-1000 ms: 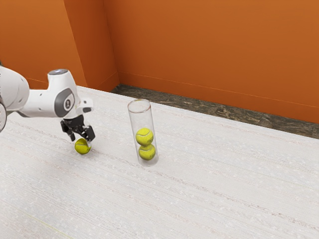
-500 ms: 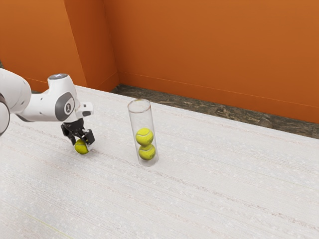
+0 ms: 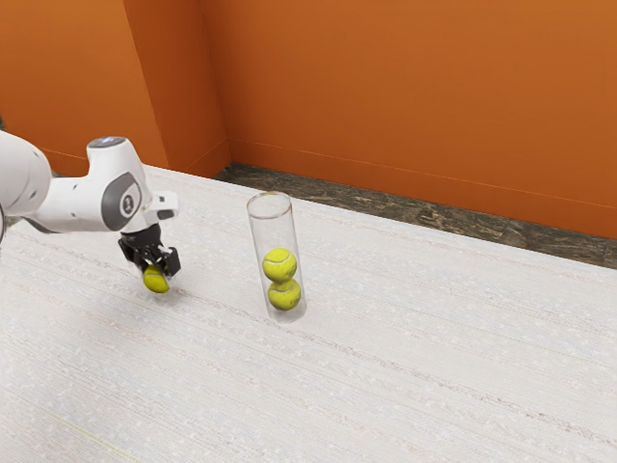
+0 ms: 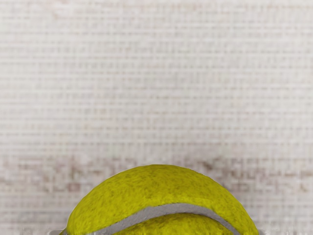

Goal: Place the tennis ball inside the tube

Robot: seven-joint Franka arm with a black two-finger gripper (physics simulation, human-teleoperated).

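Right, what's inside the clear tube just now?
The clear tube holds two tennis balls, the upper one resting on the lower one, with free space above them. The balls' far sides and the spot beneath the lower one are hidden.

The bench (image 3: 434, 371) is off-white, with faint brownish streaks running along it; in the wrist view its top shows fine ribbed lines and brown blotches. The clear tube (image 3: 273, 231) stands upright directly on it.

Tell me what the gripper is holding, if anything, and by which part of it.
The gripper holds the tennis ball by two opposite sides, with its lower part exposed.
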